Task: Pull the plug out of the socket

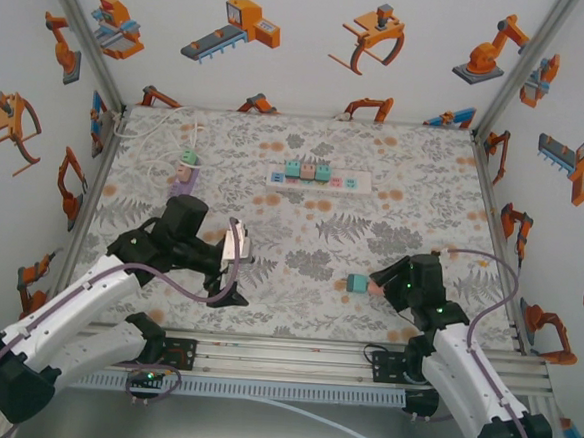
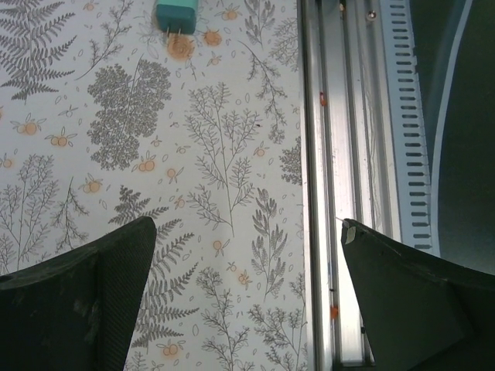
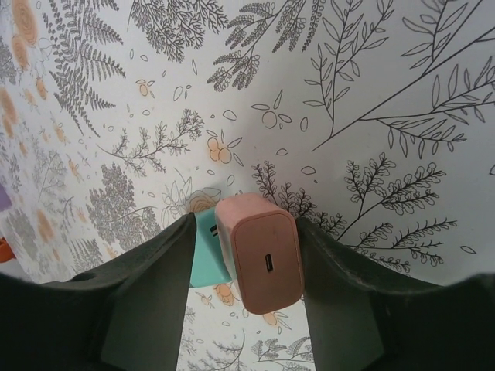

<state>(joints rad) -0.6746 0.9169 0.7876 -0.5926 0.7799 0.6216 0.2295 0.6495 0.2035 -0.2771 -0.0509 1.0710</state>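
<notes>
Flanking a pink plastic plug (image 3: 259, 263), the dark matt fingers (image 3: 147, 301) of the right gripper (image 3: 246, 224) stand close against either side; whether they actually press on it cannot be told. The plug is a smooth block with rounded corners, and the face turned to the wrist camera carries a small oval port. A teal plastic plug (image 3: 207, 251) of the same boxy shape sits just beside it, touching its side and the neighbouring finger. Seen from above, both lie at the tips of the right gripper on the fern-and-flower printed worktop (image 1: 301, 240), right of centre and near the front edge, well apart from the white socket strip (image 1: 320, 180) farther back. In the left wrist view the teal plug shows two metal prongs. The left gripper (image 2: 247, 228) hangs with its jaws spread wide above the worktop's front edge, beside a ribbed aluminium rail (image 2: 340, 154).
</notes>
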